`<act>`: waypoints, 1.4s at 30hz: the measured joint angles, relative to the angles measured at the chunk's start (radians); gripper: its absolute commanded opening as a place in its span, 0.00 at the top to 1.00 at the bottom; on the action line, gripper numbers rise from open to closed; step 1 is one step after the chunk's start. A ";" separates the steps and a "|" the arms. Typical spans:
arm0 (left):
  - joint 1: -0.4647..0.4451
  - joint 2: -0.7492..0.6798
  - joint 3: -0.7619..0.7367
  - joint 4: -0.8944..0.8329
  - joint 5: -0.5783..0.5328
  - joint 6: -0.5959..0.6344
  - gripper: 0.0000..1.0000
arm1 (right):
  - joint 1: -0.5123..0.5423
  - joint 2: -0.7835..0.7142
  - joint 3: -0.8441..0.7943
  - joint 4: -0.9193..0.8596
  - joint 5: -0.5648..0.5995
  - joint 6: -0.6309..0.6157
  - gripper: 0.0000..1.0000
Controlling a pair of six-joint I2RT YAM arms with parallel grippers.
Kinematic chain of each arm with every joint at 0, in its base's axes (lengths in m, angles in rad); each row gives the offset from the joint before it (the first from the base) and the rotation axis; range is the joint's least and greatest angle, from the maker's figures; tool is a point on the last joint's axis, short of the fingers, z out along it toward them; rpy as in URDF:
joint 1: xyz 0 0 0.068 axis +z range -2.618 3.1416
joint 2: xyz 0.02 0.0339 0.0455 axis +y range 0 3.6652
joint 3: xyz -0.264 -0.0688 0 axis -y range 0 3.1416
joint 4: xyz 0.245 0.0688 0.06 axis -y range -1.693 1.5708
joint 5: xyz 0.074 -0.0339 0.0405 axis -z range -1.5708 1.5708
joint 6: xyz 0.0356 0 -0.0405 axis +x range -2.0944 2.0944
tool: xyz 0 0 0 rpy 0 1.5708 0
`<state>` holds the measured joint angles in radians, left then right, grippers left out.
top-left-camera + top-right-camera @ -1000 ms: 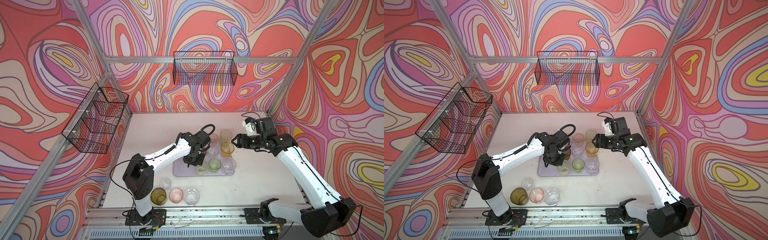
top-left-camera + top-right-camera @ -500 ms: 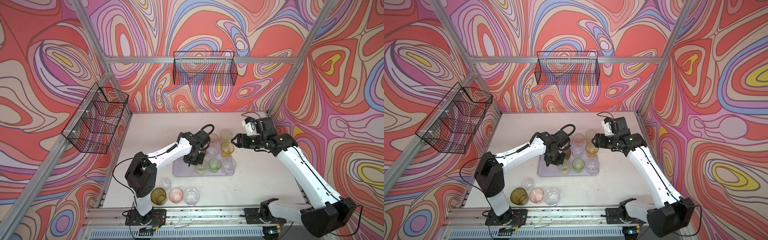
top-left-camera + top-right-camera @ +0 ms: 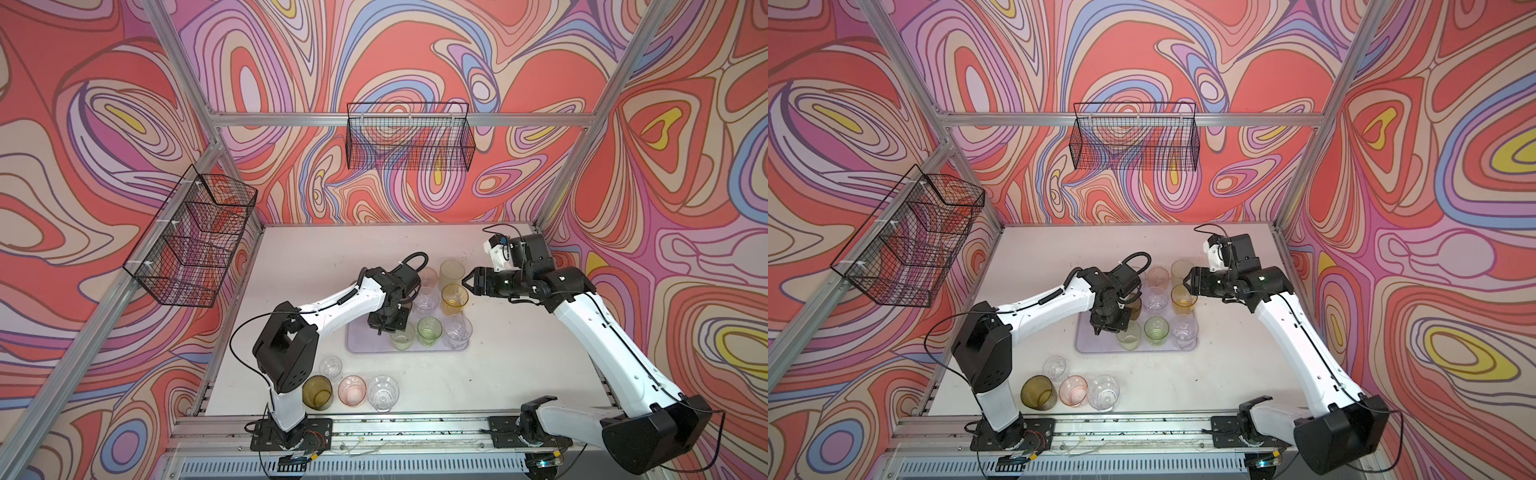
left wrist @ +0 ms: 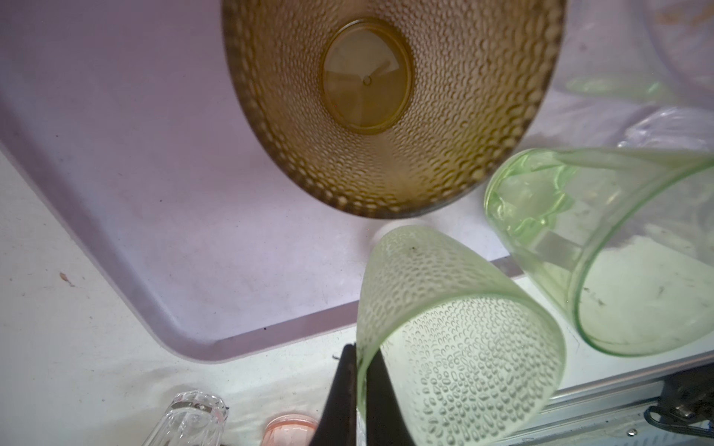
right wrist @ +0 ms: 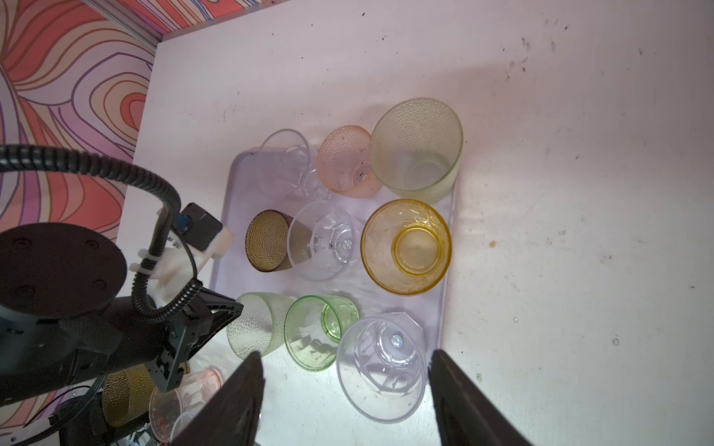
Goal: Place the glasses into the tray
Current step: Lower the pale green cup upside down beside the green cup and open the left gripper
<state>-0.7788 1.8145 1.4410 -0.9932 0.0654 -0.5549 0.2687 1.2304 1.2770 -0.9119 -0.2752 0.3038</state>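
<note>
Pale green dimpled glass (image 4: 444, 328): upright at 6 o'clock of the tray (image 3: 358, 344), base just inside the rim — resting or hovering, cannot tell.
Left gripper (image 4: 361, 361): pinched shut on that glass's wall, one finger inside, one outside.
Neighbours: bright green glass (image 4: 618, 251) close at 3 o'clock, olive-brown glass (image 4: 386, 108) at 12 — small gaps.
Right gripper (image 3: 468, 284): jaws wide, empty, at 2 o'clock of the tray beside the yellow glass (image 3: 454, 298).
Step in hand: judged a set-down; lower straight, part the fingers only slightly, lift vertically so the inner finger clears the rim without dragging.
Left to fetch: four glasses (image 3: 351, 390) on the table (image 3: 519, 374) at 7 o'clock.
</note>
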 measured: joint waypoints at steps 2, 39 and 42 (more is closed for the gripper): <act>0.000 0.000 -0.004 0.003 -0.003 0.000 1.00 | 0.000 0.000 0.000 0.000 0.000 0.000 0.30; 0.000 0.013 -0.011 0.025 -0.011 -0.006 0.75 | 0.000 0.000 0.000 0.000 -0.006 -0.003 0.30; 0.000 0.013 -0.010 0.024 -0.015 -0.006 0.70 | 0.000 0.000 0.000 0.000 -0.010 -0.005 0.30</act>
<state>-0.7788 1.8275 1.4307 -0.9691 0.0505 -0.5613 0.2687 1.2304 1.2770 -0.9119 -0.2852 0.2989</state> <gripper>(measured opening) 0.268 0.698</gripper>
